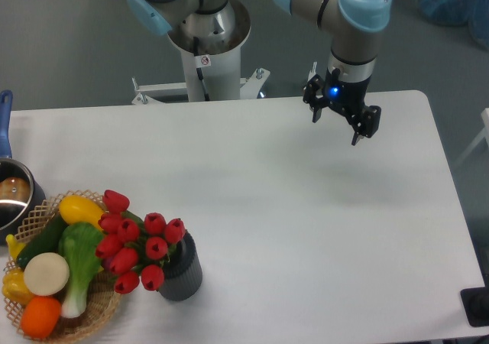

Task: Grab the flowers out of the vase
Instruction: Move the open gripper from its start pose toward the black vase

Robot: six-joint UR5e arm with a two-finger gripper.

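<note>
Steel pot (13, 199) at far left edge. Woven wicker basket (107, 307) holds smooth toy vegetables. Red tulip flowers (137, 243) lean left from ribbed dark cylindrical vase (182, 271), touching basket. Gripper (337, 129) far right above white table (306, 222), fingers spread apart, holding nothing

My gripper (338, 128) hangs with fingers spread above the table's (306, 206) far side. Well apart, red tulips (137, 245) lean out of the dark vase (182, 271) (just beside a wicker basket (34, 220) of toy vegetables).
</note>
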